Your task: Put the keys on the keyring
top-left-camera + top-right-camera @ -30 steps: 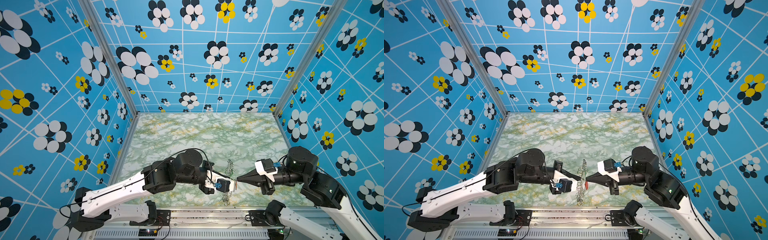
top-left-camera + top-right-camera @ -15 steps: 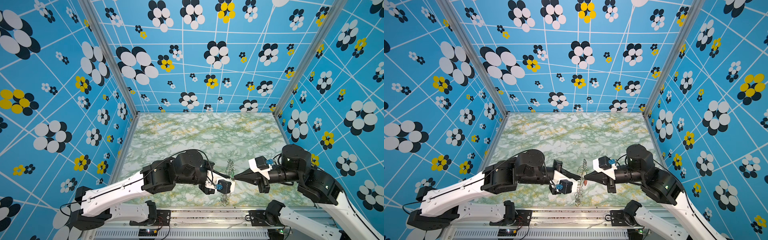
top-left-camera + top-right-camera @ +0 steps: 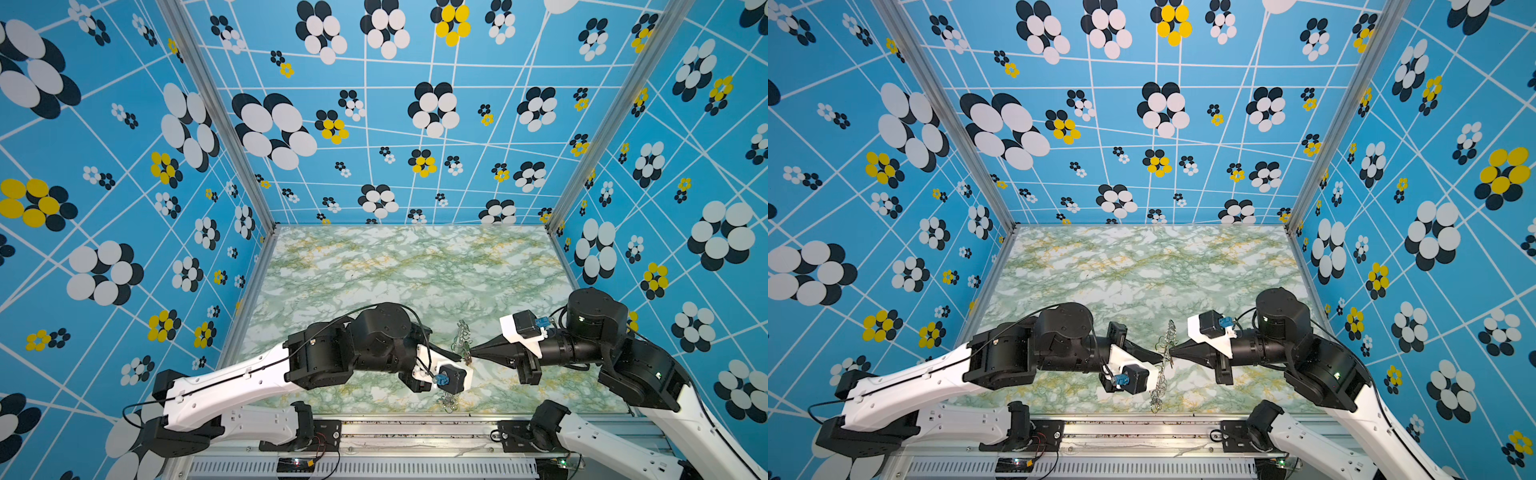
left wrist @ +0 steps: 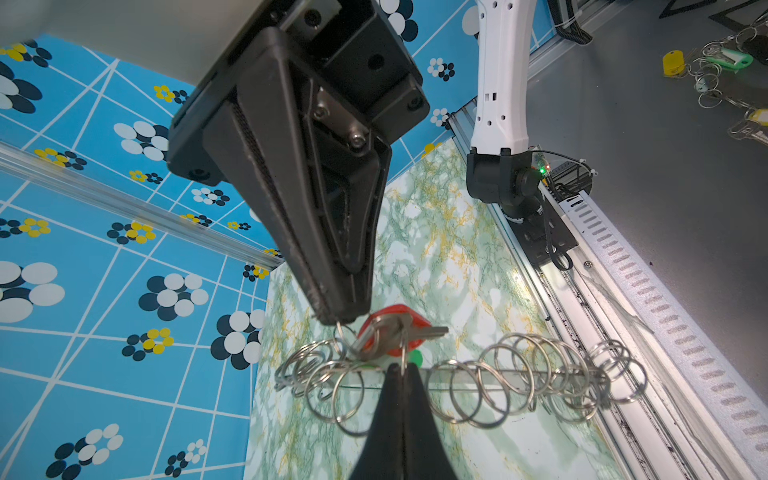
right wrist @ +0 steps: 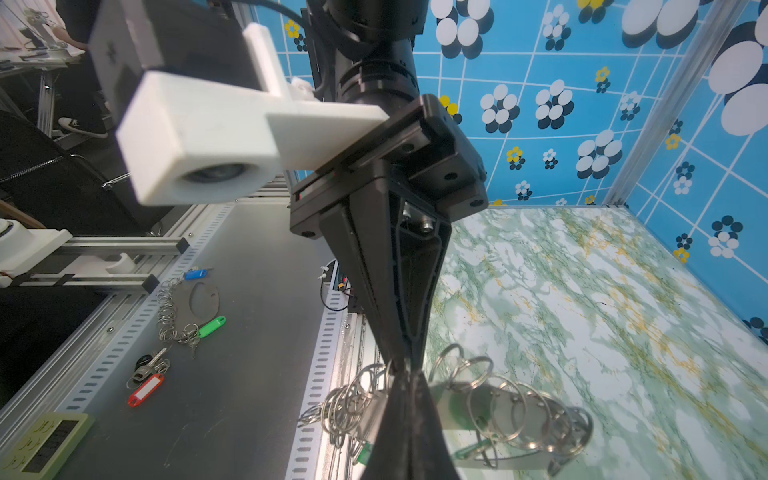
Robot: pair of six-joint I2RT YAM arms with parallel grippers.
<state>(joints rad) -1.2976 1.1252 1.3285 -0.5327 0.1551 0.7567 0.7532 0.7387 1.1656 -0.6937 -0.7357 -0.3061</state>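
The keyring is held up on edge above the marble table between both arms. In the left wrist view its grey plate shows edge-on, with a row of wire rings. My left gripper is shut on one thin wire ring. My right gripper is shut on another ring close by. A silver key with a red tag hangs among these rings. A green tag shows behind the plate.
The metal front rail lies right under the keyring. Outside the enclosure, the grey bench holds a spare ring plate, green, red and blue tags, and more tags. Patterned walls enclose three sides.
The right arm has shifted slightly, its wrist and elbow turning, while its tip stays at the keyring. The left arm and the keyring have barely moved.
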